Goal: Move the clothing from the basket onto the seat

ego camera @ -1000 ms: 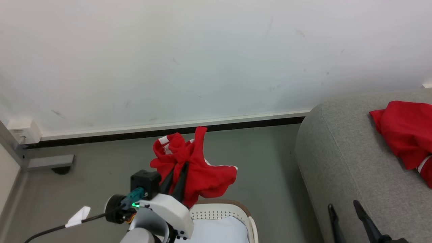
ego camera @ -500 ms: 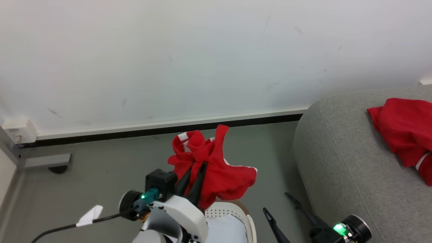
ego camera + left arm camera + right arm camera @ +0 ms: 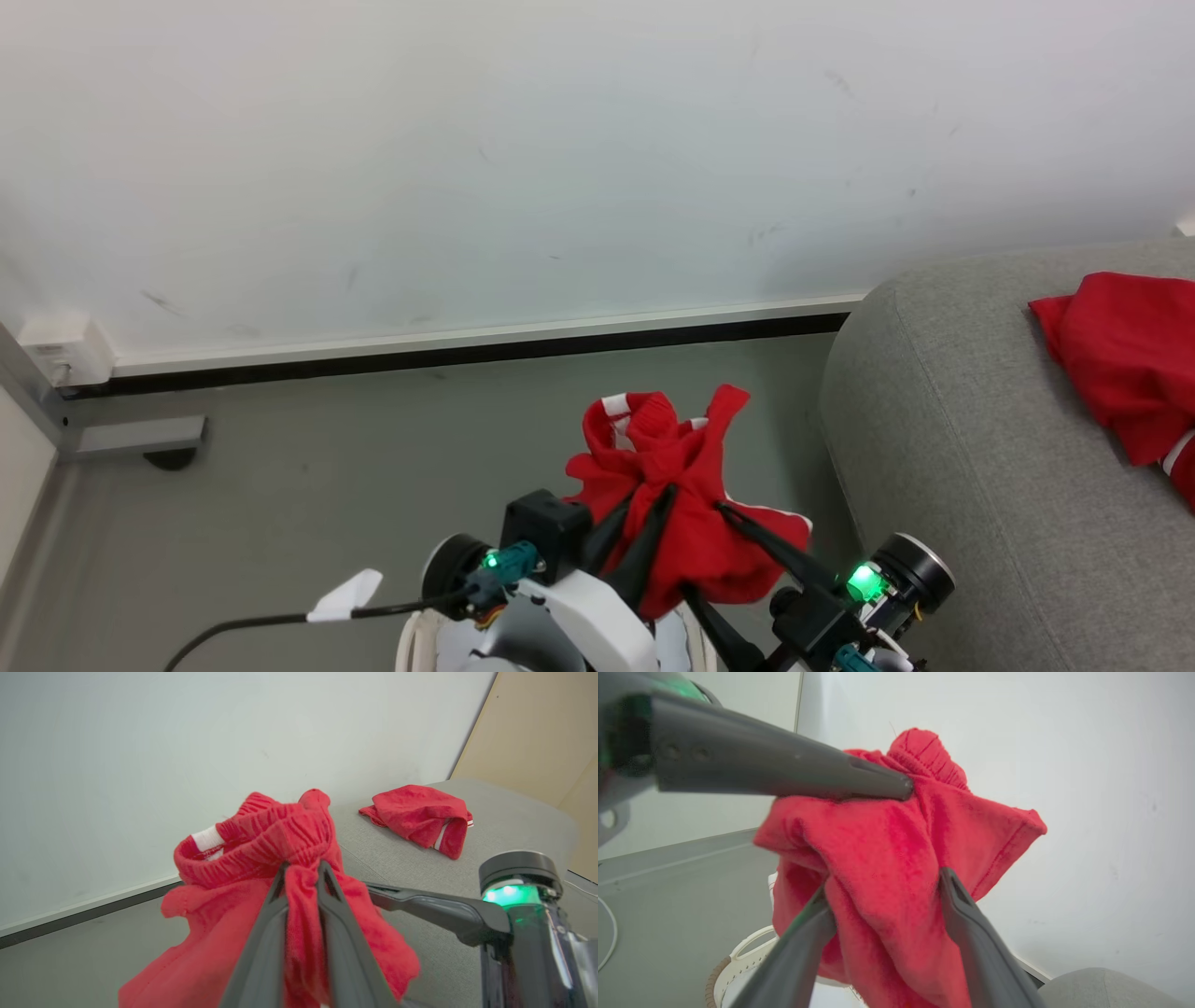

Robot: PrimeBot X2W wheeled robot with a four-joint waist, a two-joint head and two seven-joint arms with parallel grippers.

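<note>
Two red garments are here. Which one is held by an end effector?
The bunched garment above the floor, pinched by the left end effector; the other garment lies on the grey seat.

Clothing (image 3: 691,523) red w/ white stripes; seat (image 3: 934,448) lt grey; basket (image 3: 742,963) white.

The grey floor (image 3: 327,504) runs to the wall's dark skirting. The seat (image 3: 962,448) stands on it at the right, its rounded end near the wall. One crumpled red garment (image 3: 1130,364) (a white stripe shows at its hem) lies on the seat's top. The basket (image 3: 733,961) sits on the floor to the seat's left. At the far left a grey bar (image 3: 140,434) rests on a dark foot.
</note>
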